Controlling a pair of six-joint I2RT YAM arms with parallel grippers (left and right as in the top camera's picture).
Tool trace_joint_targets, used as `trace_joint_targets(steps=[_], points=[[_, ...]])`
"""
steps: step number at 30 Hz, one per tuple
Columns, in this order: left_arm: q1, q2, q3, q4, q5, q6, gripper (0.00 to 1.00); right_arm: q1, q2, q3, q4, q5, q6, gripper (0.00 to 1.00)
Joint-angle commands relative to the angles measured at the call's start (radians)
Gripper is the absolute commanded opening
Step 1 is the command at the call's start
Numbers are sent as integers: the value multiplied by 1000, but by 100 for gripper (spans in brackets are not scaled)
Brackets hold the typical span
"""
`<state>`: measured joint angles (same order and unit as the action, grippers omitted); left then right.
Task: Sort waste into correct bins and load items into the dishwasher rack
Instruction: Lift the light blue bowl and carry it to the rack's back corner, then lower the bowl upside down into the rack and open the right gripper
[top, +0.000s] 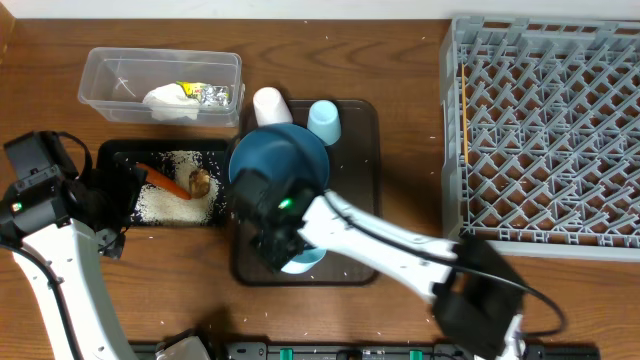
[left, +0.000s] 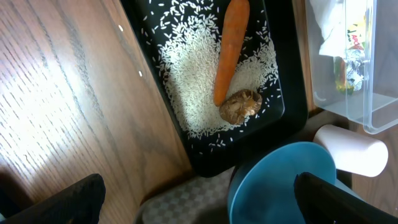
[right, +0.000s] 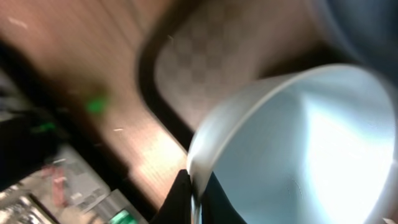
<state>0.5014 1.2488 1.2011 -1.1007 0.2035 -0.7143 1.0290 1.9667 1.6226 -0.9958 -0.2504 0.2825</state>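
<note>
My right gripper is shut on the rim of the light blue bowl, low over the dark brown serving tray; it also shows in the overhead view. The dark blue plate, the white cup and the light blue cup sit on that tray. The black tray holds rice, a carrot and a brown lump. The clear tub holds tissue and a foil wrapper. My left gripper is open and empty beside the black tray.
The grey dishwasher rack fills the right side. A thin wooden stick, seemingly chopsticks, lies along its left edge. Rice grains are scattered on the wooden table. My right arm crosses the front middle.
</note>
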Motion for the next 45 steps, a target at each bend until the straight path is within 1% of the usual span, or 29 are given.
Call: trace_joint_targets(steps=[1, 6, 9, 13, 21, 25, 28, 30, 36, 41, 45], points=[[4, -7, 0, -6, -6, -9, 98, -56, -145, 33, 4, -32, 10, 1], [4, -7, 0, -6, -6, -9, 98, -169, -287, 33, -22, -31, -30, 1], [4, -7, 0, -6, -6, -9, 98, -274, -352, 33, -55, -27, -39, 1], [4, -7, 0, -6, -6, -9, 98, -461, -401, 33, -72, -28, -70, 1], [4, -7, 0, -6, -6, -9, 98, -876, -378, 31, -32, -106, -71, 1], [4, -7, 0, -6, -6, -9, 98, -1044, -340, 30, 66, -265, -144, 1], [4, -7, 0, -6, -6, -9, 98, -1149, -294, 30, 143, -387, -146, 1], [4, -7, 0, -6, -6, -9, 98, -1202, -247, 30, 195, -453, -146, 1], [4, -7, 0, -6, -6, -9, 98, -1278, -105, 30, 336, -622, -149, 1], [4, -7, 0, -6, -6, -9, 98, -1332, -11, 30, 443, -655, -84, 1], [4, -7, 0, -6, -6, -9, 98, -1364, 37, 30, 496, -724, -85, 1]])
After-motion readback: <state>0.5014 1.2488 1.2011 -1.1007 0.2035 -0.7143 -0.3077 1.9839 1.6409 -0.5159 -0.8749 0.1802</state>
